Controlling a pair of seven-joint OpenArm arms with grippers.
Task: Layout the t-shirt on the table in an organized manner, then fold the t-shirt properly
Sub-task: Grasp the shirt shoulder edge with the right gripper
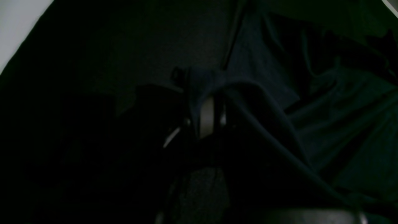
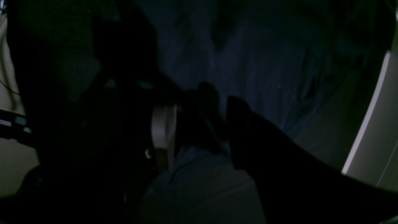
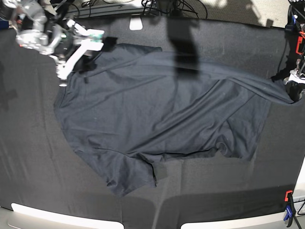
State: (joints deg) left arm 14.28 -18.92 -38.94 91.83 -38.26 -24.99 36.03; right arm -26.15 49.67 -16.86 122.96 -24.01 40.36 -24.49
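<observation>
Two grippers, one limp shirt still half spread

Two grippers work at opposite ends of the dark charcoal-grey short-sleeved t-shirt point(image 3: 162, 109), which lies across the middle of the wide surface point(image 3: 28, 157) draped in creased matte black cloth. The shirt is partly spread: its body is broad and fairly flat, with long diagonal creases and one sleeve folded back on itself along the shirt's near edge.

At the shirt's far corner, on the base view's left, the right gripper point(image 3: 78, 52) is white-fingered and sits right at the fabric edge. Its wrist view shows the two dark fingers apart with cloth lying below them, so the jaws read as parted and nothing looks held. At the opposite end, a pulled-out point of the shirt runs to the left gripper point(image 3: 296, 82); the left wrist view shows fabric draped over and pinched between its closed fingers, so it is clamped on the t-shirt.

The shirt looks light, soft and wholly limp. It will likely sag, drag and wrinkle rather than slide as one piece. Hems, shoulder seams and sleeve ends seem the best places to take hold, as doubled cloth gives a firmer pinch.

Beyond the shirt's far edge lie dark cables and a pale floor. Red and blue clamps point(image 3: 289, 210) pin the black cloth past the shirt's left-gripper end, and a pale rim point(image 3: 62, 218) shows along the surface's near edge.
</observation>
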